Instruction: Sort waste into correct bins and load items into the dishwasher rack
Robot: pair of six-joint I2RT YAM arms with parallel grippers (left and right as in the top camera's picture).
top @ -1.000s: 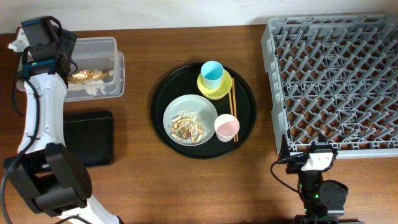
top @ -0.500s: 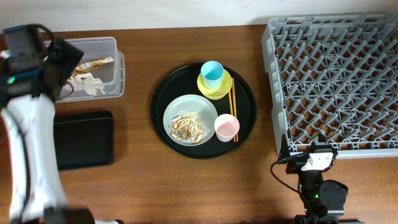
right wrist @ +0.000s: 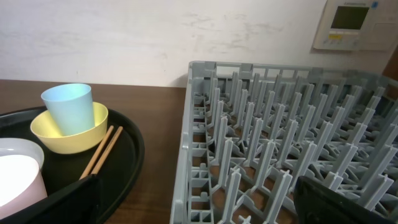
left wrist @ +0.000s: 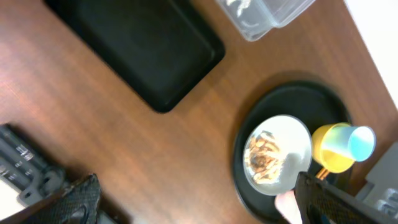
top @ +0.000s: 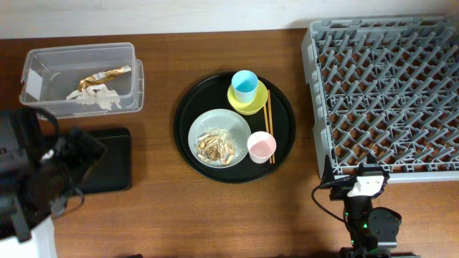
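The clear tub [top: 43, 66] holds the gold-brown wrapper [top: 105, 74] and crumpled white paper [top: 93, 97]. The shallow black tray [top: 107, 159] lies in front of it. Food scraps [top: 216, 147] sit on the grey plate [top: 233, 122]; the blue cup [top: 244, 85] stands in the yellow bowl [top: 252, 104], and the pink cup [top: 261, 146] is beside the plate. The grey rack [top: 387, 93] fills the right side. My left gripper [left wrist: 199, 208] hangs open and empty high above the table, blurred at the front left. My right gripper [right wrist: 199, 208] is open at the rack's near left corner [right wrist: 205, 155].
The plate, bowl and cups stand on a round black tray [top: 188, 107] with a pair of chopsticks [top: 268, 125]. My left arm [top: 32, 183] covers the left end of the shallow black tray. The right arm's base [top: 367, 215] sits at the front edge.
My left arm has swung away from over the clear tub toward the front left. The wrapper and paper now lie uncovered in the tub. The right arm has not moved.
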